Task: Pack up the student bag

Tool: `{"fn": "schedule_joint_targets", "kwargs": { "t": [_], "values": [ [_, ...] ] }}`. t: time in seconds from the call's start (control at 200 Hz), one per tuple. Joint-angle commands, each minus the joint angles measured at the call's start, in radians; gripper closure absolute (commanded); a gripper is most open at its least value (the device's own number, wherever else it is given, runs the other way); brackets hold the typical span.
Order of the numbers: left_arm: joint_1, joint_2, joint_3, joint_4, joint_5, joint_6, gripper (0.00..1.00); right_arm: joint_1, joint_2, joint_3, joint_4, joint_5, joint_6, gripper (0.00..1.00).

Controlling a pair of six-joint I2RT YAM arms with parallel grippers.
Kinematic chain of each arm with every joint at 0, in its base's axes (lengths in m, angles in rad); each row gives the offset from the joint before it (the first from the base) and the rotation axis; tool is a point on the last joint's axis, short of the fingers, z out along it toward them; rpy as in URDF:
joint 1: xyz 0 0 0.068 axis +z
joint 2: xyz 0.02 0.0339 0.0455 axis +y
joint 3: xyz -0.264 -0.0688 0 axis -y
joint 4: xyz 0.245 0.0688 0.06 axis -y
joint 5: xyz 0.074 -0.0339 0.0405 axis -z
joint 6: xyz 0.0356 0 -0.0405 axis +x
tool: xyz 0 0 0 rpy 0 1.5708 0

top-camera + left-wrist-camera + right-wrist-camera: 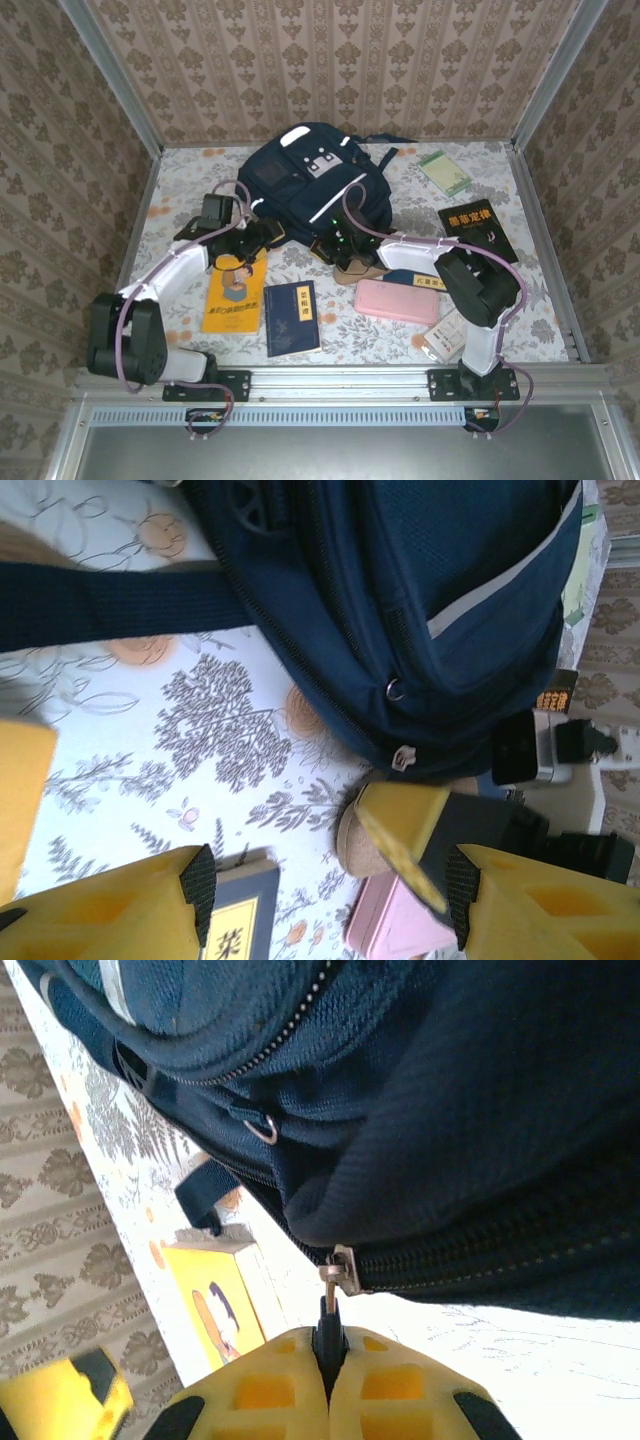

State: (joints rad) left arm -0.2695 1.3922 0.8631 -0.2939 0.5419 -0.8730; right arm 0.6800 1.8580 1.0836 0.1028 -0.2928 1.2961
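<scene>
student bag [300,185] front up, long axis near-far

The table [180,205] has a pale cover printed with grey trees and orange flowers. A navy backpack [305,175] lies at its far middle. A green booklet [445,172] and a black book [478,230] lie to the right, apart from each other. Nearer the front lie a yellow book [234,298], a blue book [292,317] just beside it, a pink case [397,300] and a pale packet [445,337].
</scene>
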Motion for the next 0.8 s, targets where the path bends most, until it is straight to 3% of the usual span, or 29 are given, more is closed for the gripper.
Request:
{"fn": "schedule_joint_targets", "kwargs": {
  "t": [0.0,0.405,0.75,0.795],
  "values": [
    [-0.015,0.083,0.035,0.028,-0.055,-0.067,0.36,-0.005,-0.062,-0.009,0.093,-0.104,-0.057,1.0],
    [-0.073,0.303,0.088,0.197,-0.076,-0.202,0.39,-0.011,-0.044,-0.031,0.195,-0.176,-0.038,1.0],
    [-0.046,0.177,-0.058,0.308,-0.113,-0.262,0.5,-0.022,-0.037,-0.04,0.214,-0.184,-0.036,1.0],
    [-0.037,0.154,-0.085,0.336,-0.112,-0.274,0.56,-0.022,-0.035,-0.04,0.216,-0.185,-0.034,1.0]
  ]
}}
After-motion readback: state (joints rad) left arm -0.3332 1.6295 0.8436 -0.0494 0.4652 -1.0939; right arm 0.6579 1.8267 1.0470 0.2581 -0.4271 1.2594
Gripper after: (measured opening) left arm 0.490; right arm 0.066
